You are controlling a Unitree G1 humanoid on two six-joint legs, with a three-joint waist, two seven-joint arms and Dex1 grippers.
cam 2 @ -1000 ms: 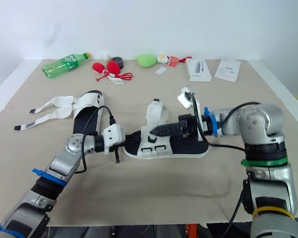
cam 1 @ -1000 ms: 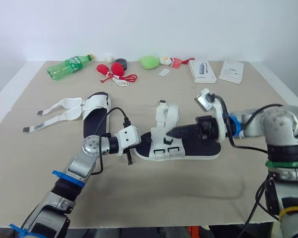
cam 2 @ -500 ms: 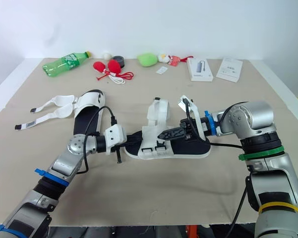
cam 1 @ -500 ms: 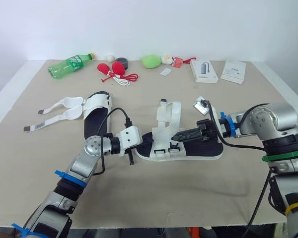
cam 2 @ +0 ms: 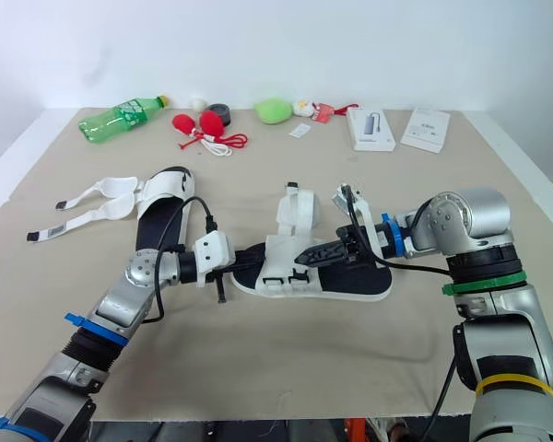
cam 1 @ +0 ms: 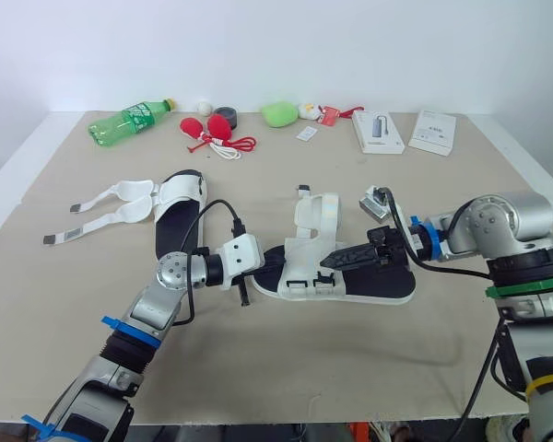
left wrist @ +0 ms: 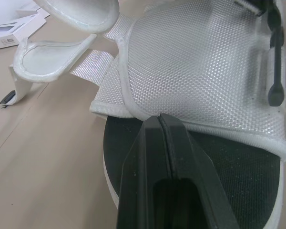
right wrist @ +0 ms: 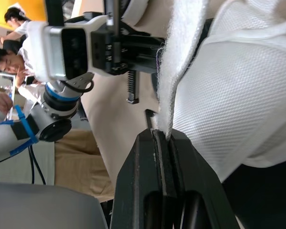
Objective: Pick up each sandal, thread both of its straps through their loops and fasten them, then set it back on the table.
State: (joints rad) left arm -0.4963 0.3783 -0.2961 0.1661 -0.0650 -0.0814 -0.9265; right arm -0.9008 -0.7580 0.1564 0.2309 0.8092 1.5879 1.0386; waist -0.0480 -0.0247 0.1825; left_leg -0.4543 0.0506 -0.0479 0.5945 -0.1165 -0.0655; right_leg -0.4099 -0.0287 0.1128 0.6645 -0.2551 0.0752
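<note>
The sandal point(cam 1: 313, 276) lies flat on its sole in the middle of the table point(cam 1: 286, 368), lengthwise from left to right. The left gripper point(left wrist: 160, 119) comes in over the sandal's left end. Its fingers are pressed together above the black insole, with their tips touching the edge of the white mesh upper. The right gripper point(right wrist: 161, 136) reaches in from the sandal's right end, low over the insole, and pinches the edge of a white strap point(right wrist: 181, 47) between its closed fingers. That strap rises from the upper toward the far side of the table. A second sandal point(cam 1: 178, 210) lies on the left part of the table, its two loose straps point(cam 1: 111, 204) spread out toward the left edge.
</note>
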